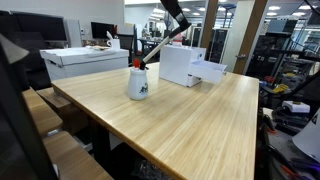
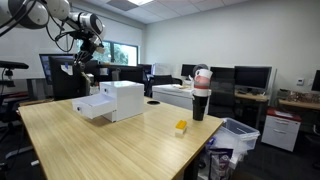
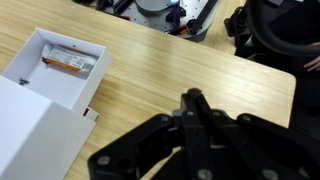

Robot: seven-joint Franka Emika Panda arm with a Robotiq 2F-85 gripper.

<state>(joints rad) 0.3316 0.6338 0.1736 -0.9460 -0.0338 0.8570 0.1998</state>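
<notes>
My gripper (image 3: 192, 100) is shut on a thin, light-coloured stick. It hangs high above the wooden table (image 3: 150, 70), apart from everything on it. In one exterior view it is up behind the white box (image 1: 180, 24) (image 2: 88, 48). Nearest to it is the white box (image 3: 30, 125) (image 1: 183, 64) (image 2: 122, 98), with an open white tray (image 3: 50, 75) (image 2: 92, 108) beside it. An orange-brown packet (image 3: 68, 64) lies in the tray. A white mug (image 1: 138, 84) (image 2: 201, 100) with something red in its top stands on the table. A small yellow object (image 2: 181, 127) lies near the table's edge.
Another white box (image 1: 85, 60) stands on a neighbouring desk. Monitors (image 2: 250, 78) and office chairs (image 3: 275, 35) surround the table. A bin (image 2: 236, 138) stands by one table corner. Low wooden benches (image 1: 45, 120) run along one side.
</notes>
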